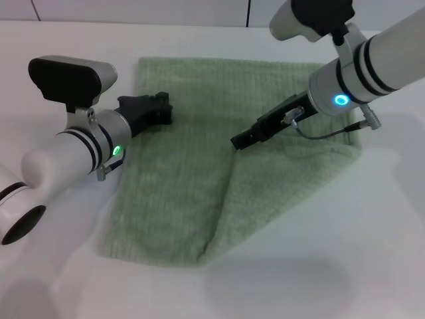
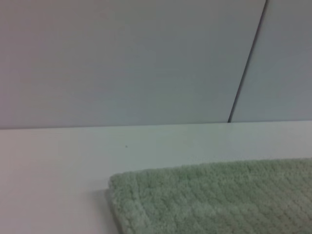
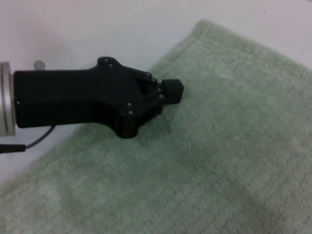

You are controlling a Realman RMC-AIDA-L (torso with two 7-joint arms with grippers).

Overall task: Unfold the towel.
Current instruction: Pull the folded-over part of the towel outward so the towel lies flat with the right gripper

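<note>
Table is white and carries everything; no containers anywhere in view, so nothing to report on that score. The towel lies on it in the middle, between the two arms, mostly flat but w/ a flap still doubled over: a diagonal fold edge runs from near the centre down to the near edge, so the right-hand part looks like a second layer on top. Judging by that, the unfold is only partly done and the step in hand is getting hold of the folded layer. Left gripper sits low over the towel's left edge toward the far corner; in the right wrist view its fingers look drawn together, narrow, w/ no cloth visibly between them. Right gripper is down at the towel's centre, just by the top of the fold line; can't tell whether its fingers are apart or together. Left wrist view only shows the towel's far corner and bare table. Next move prob. calls for pinching just the top layer near the fold & pulling it outward to the right, w/o dragging the layer beneath.
</note>
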